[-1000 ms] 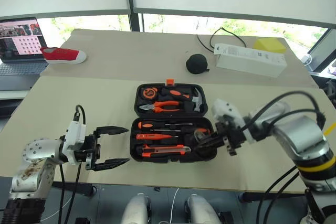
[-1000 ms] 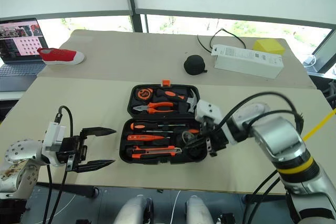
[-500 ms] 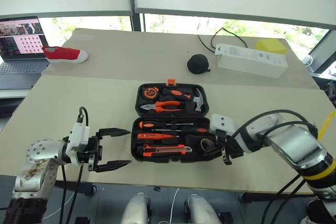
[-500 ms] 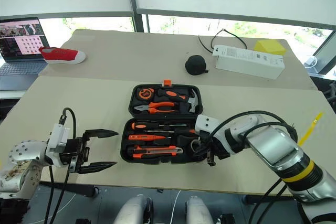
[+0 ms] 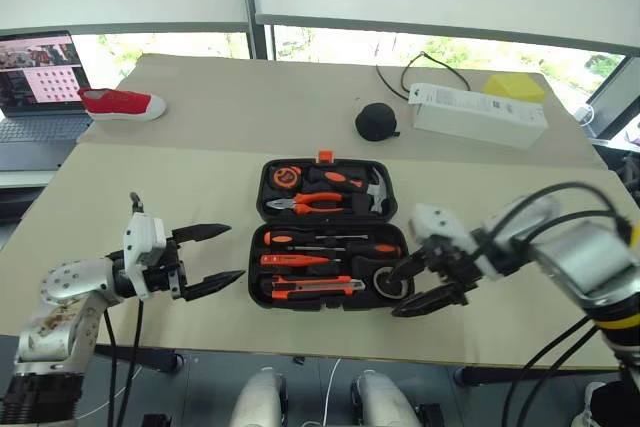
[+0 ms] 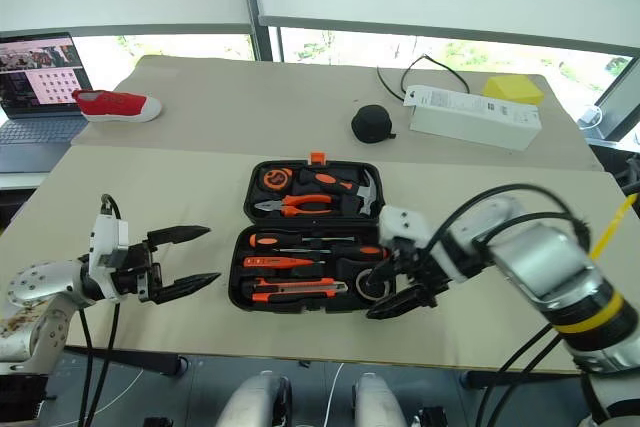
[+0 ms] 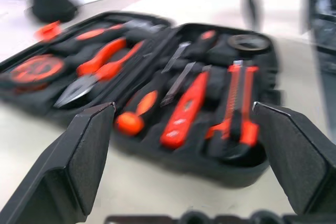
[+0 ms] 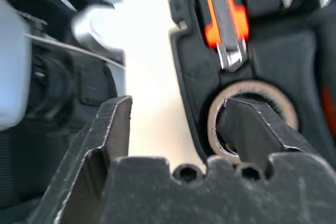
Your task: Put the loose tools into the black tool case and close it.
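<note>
The flat black plastic clamshell tool case (image 5: pixel 330 237) lies open between both grippers. The right gripper (image 5: pixel 418 283), fingers spread wide and empty, sits at the case's near right corner, one finger over the small dark tape roll (image 5: pixel 381 281) in its recess. The left gripper (image 5: pixel 210 258) hovers wide open, just left of the case

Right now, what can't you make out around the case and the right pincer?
- Tape roll: right wrist view, one finger covers its middle; whether it sits fully in its recess is unclear.
- Knife: right wrist view, cut off by the frame edge.
- Case: left wrist view, blurred; small tool details unreadable.
- Case near corner: eye views, right pincer hides it.
</note>
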### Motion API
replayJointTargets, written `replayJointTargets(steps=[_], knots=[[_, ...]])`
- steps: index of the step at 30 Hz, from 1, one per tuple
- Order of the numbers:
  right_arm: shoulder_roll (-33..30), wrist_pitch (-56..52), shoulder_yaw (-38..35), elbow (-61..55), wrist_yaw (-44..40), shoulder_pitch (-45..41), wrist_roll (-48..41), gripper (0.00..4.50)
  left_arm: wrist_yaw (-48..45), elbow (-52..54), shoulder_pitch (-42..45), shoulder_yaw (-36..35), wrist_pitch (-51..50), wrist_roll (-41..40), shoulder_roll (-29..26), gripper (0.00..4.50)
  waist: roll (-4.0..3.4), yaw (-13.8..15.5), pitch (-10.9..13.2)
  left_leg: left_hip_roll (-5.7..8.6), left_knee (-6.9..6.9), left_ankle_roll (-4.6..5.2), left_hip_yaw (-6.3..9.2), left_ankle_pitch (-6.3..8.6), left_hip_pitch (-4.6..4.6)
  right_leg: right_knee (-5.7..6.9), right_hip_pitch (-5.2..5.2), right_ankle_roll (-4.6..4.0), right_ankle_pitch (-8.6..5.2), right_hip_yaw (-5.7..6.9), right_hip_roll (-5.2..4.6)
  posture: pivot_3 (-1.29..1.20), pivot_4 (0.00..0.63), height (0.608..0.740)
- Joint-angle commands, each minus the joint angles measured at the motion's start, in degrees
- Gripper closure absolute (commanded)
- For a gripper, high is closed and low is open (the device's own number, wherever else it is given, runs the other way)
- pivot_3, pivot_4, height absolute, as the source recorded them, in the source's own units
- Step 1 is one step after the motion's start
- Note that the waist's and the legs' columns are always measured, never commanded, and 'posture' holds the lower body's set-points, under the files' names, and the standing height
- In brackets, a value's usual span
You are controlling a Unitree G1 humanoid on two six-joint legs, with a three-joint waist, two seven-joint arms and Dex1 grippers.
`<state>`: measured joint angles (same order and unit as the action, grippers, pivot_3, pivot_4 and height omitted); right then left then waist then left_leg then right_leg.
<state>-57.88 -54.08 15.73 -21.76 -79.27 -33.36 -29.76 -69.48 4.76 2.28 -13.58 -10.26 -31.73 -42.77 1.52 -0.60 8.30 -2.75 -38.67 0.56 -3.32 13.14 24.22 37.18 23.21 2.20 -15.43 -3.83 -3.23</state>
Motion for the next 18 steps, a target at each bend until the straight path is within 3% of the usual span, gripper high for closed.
replayJointTargets(steps=[1,2,5,8,12,18], knots=[[0.0,5.9,-7.5,6.0,-0.4,2.4,-1.5,1.10,6.6,-1.7,1.5,-2.1,-3.5,1.7,-0.9,0.52,0.08,0.0,0.0,0.00,0.00,0.00,0.00,0.00,-0.02,0.00,-0.02,0.00,0.00,0.00,0.00,0.00,0.150,0.740],[0.4,7.4,-8.3,7.3,-0.2,2.9,-1.2,1.10,8.0,-2.3,1.9,-2.1,-3.9,2.5,-0.9,0.70,0.09,0.0,0.0,0.01,-0.01,0.00,0.00,0.00,-0.03,0.00,-0.03,0.00,0.00,0.01,0.00,0.00,0.150,0.740],[6.3,22.0,-10.6,18.5,7.6,3.5,6.0,1.84,14.9,-6.3,6.5,-1.0,-5.7,5.4,0.9,1.86,0.18,-0.1,0.0,0.04,-0.03,0.00,-0.04,0.00,-0.04,0.01,-0.04,0.00,0.01,0.00,0.03,0.00,0.150,0.740],[12.7,38.7,-9.2,30.8,18.0,2.5,16.3,2.91,20.7,-10.4,12.5,2.7,-6.4,9.7,4.2,3.05,0.23,0.0,0.0,0.05,-0.11,-0.03,-0.19,-0.02,-0.03,0.03,-0.05,-0.02,0.08,0.00,0.10,0.00,0.150,0.740],[17.7,47.7,-7.6,39.3,22.7,1.2,22.1,4.29,23.9,-15.3,18.0,7.9,-6.7,15.0,7.3,4.49,0.23,0.0,0.0,0.16,-0.10,-0.04,-0.34,-0.03,0.13,0.00,0.06,0.08,0.14,-0.03,0.04,0.00,0.150,0.740],[20.3,50.0,-5.4,40.2,20.9,1.5,24.4,4.40,18.2,-15.7,20.5,13.8,-8.2,15.4,8.4,4.50,0.23,-0.3,0.0,0.14,-0.04,-0.03,-0.38,-0.03,0.18,0.00,0.14,0.08,0.14,-0.07,0.05,0.00,0.150,0.740]])
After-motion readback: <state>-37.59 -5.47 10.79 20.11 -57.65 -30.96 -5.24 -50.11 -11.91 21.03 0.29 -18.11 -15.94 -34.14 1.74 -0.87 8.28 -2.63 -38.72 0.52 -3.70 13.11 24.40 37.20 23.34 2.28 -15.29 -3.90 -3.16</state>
